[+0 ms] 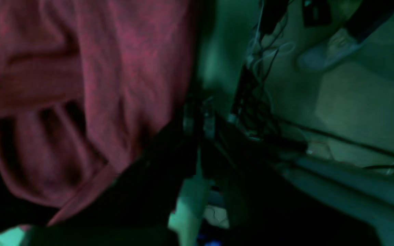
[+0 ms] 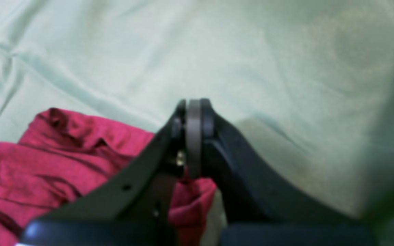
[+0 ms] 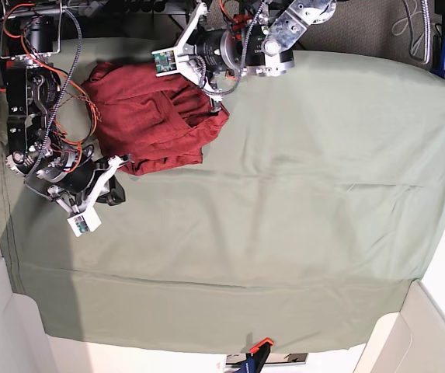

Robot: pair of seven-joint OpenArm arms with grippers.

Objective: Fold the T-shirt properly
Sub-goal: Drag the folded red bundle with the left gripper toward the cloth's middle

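Only the left gripper looks clamped on the bunched T-shirt [image 3: 156, 124]: the left gripper [image 3: 206, 97] pinches its far edge, the right gripper [image 2: 193, 172] closed and empty beside it, probably to spread it flat across the worktop [image 3: 300, 217].

Left wrist view: very dim, heavy green cast, motion blur throughout; the T-shirt [image 1: 80, 102] reads as smeared dull red, the left end effector [image 1: 197, 119] a near-black silhouette, floor beyond soft and murky.

Right wrist view: brighter, washed out; the cloth [image 2: 286, 68] pale and soft, close right end effector [image 2: 193, 136] out of focus, lower corners darkened.

Base view: evenly lit from overhead, sharp, true colour; faint soft shadows under the arms and along cloth creases; no glare; slight bending of straight lines at the frame edges.
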